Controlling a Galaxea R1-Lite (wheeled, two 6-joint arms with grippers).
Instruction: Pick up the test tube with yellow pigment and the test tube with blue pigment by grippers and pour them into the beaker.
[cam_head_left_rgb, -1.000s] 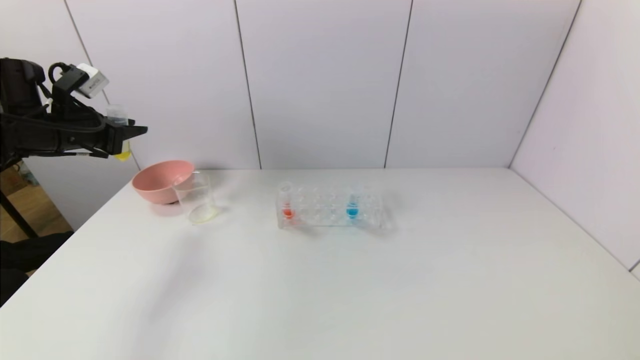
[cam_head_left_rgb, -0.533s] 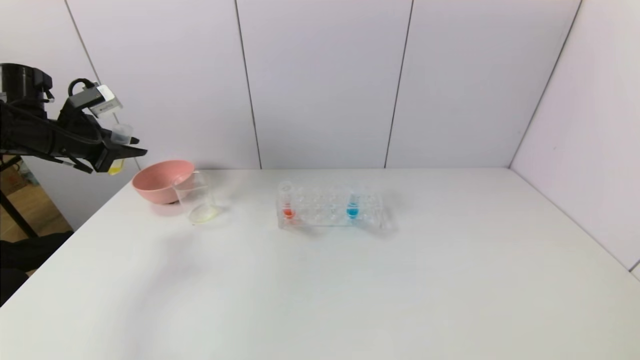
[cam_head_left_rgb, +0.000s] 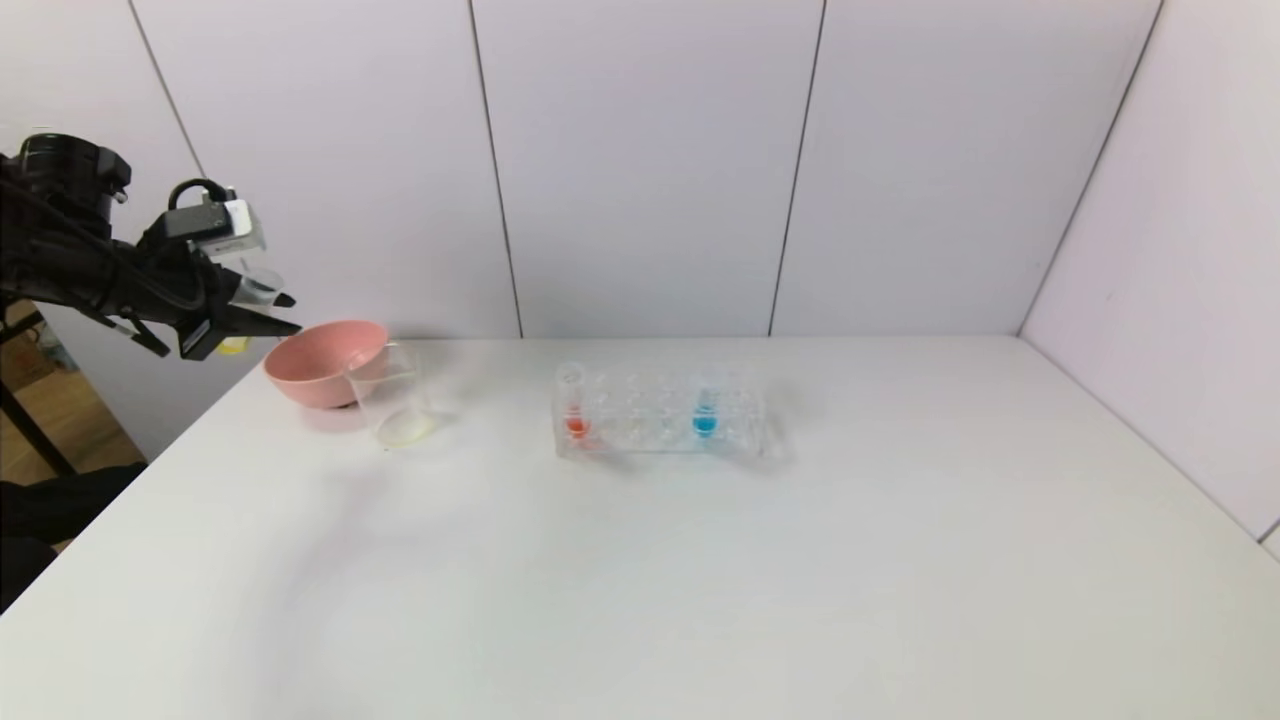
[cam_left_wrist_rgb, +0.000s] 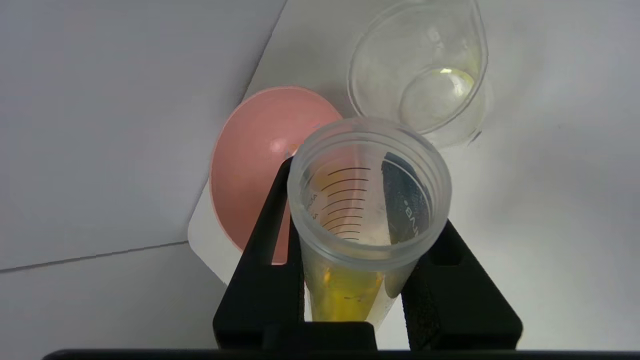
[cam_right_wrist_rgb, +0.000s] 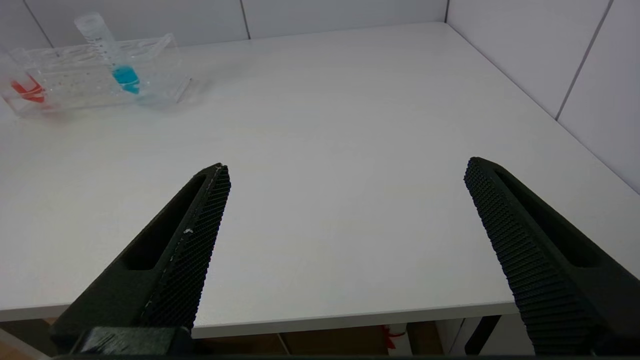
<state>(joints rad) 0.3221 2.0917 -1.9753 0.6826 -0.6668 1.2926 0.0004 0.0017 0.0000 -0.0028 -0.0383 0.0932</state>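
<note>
The left claw (cam_head_left_rgb: 262, 312) hangs in the air past the counter's (cam_head_left_rgb: 700, 560) far left corner, just left of the pink bowl (cam_head_left_rgb: 318, 362), and is closed on the test tube with yellow pigment (cam_head_left_rgb: 247, 305). In the left wrist view its two fingers (cam_left_wrist_rgb: 265, 260) press the tube's sides below the rim; the tube's mouth faces the camera, and yellow liquid sits low in its narrow end, between the fingers. How far the tube leans is hard to judge from the head view, where the claw hides most of it.

The beaker (cam_head_left_rgb: 392, 396) stands upright on the counter, just in front of the bowl and touching or nearly touching it. A thin pale yellowish film lies on its bottom (cam_left_wrist_rgb: 440, 95). The bowl looks empty.

The clear tube rack (cam_head_left_rgb: 660, 420) sits near the middle of the counter towards the back wall, well apart from the beaker. The test tube with blue pigment (cam_head_left_rgb: 706, 412) stands in a hole right of the rack's middle, blue at its bottom end. A tube with red-orange colour (cam_head_left_rgb: 573, 405) stands at the rack's left end.

The right claw (cam_right_wrist_rgb: 345, 240) is outside the head view; its own camera shows it at the counter's near edge with fingers spread wide, holding nothing. The counter's near half and whole right side are bare, with walls closing the back and right edges.
</note>
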